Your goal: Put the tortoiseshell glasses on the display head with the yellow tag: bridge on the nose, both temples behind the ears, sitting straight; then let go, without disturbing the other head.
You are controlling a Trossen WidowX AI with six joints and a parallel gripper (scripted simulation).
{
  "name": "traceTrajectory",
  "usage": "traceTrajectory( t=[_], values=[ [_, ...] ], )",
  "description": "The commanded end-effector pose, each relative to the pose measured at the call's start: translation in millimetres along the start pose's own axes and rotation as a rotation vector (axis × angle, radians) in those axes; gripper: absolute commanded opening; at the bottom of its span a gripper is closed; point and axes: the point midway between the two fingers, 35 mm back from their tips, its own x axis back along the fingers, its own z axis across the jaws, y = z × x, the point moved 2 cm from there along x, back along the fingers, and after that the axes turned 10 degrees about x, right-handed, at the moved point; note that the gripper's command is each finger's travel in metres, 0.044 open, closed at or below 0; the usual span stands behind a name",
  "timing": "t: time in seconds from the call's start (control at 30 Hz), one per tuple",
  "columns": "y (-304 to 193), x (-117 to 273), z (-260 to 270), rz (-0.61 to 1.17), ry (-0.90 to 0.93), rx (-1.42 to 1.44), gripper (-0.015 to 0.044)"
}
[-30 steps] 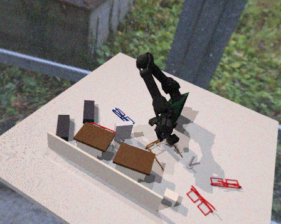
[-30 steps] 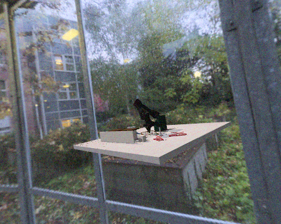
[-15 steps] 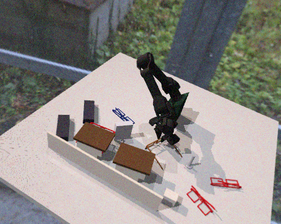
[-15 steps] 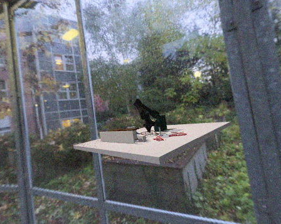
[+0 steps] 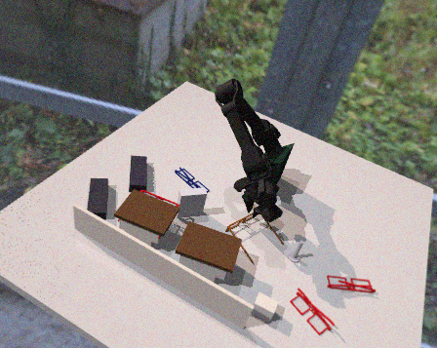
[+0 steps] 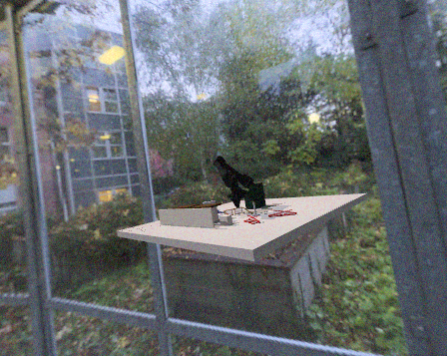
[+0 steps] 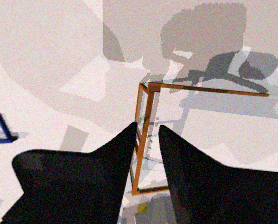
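The tortoiseshell glasses [image 5: 228,229] [image 7: 148,107] are orange-brown, with temples spread toward the lower right in the top view. My gripper [image 5: 255,212] [image 7: 147,127] is slightly open. The top bar of the glasses runs between its fingertips in the wrist view, with a gap to the right fingertip. A yellow tag [image 7: 142,208] shows on a grey shape at the bottom of the wrist view, mostly hidden by the fingers. I cannot tell whether the glasses rest on a head. A small pale post [image 5: 297,250] stands beside them.
Two red glasses [image 5: 350,284] [image 5: 312,311] lie at the lower right. Blue glasses [image 5: 191,178] lie at the upper left, near a grey block [image 5: 192,203]. Brown-topped stands [image 5: 147,212] [image 5: 209,247] are behind a long low wall [image 5: 157,263]. Two dark blocks [image 5: 98,197] [image 5: 139,173] stand farther left.
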Motion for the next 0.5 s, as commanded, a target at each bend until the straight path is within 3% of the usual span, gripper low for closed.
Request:
traceTrajectory(
  t=[0.0, 0.1, 0.23, 0.47],
  values=[
    [-1.4, 26.5, 3.9, 0.008, -0.011, -0.011, 0.0107],
    [-0.6, 34.4, 6.1, 0.008, -0.010, -0.011, 0.0107],
    [-1.8, 27.8, 3.4, 0.017, -0.009, -0.004, 0.0200],
    [-2.1, 29.1, 2.9, 0.015, -0.010, -0.005, 0.0200]
  ],
)
